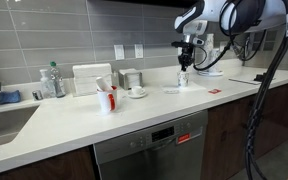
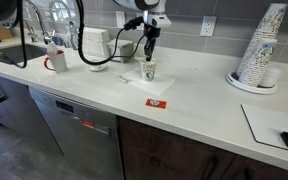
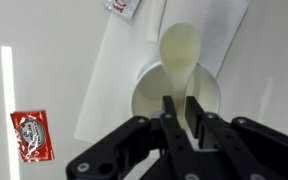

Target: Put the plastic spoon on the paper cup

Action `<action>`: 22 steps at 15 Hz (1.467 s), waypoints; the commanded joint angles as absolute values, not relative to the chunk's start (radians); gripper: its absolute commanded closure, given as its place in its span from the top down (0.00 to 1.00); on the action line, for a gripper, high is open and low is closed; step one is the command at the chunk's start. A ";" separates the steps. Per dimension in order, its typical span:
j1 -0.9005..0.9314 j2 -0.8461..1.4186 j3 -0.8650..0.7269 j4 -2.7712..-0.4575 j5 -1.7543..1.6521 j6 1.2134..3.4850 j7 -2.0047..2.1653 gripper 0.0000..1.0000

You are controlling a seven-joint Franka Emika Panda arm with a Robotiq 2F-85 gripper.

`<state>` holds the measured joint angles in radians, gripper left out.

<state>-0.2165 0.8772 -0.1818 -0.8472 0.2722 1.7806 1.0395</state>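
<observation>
Plastic spoon (image 3: 182, 52) clamped by its handle in the tool (image 3: 184, 115), bowl out past the rim of the paper cup (image 3: 144, 97). Upright on a white napkin (image 3: 106, 75); red packet (image 3: 30, 135) nearby on the tabletop (image 3: 54, 50).

Arm enters frame top rt. Hand (image 1: 188, 47) points down over cup (image 1: 182, 78). Spoon (image 1: 185, 63) pinched level betw. them, tip past cup rim. Cup on white napkin (image 1: 172, 89) on table (image 1: 104, 125). Red packet (image 1: 215, 91) near cup. Mug (image 1: 106, 99) well apart, toward sink (image 1: 4, 122).
</observation>
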 commanded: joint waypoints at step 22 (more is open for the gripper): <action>-0.165 0.551 -0.178 -1.060 0.136 1.639 0.467 1.00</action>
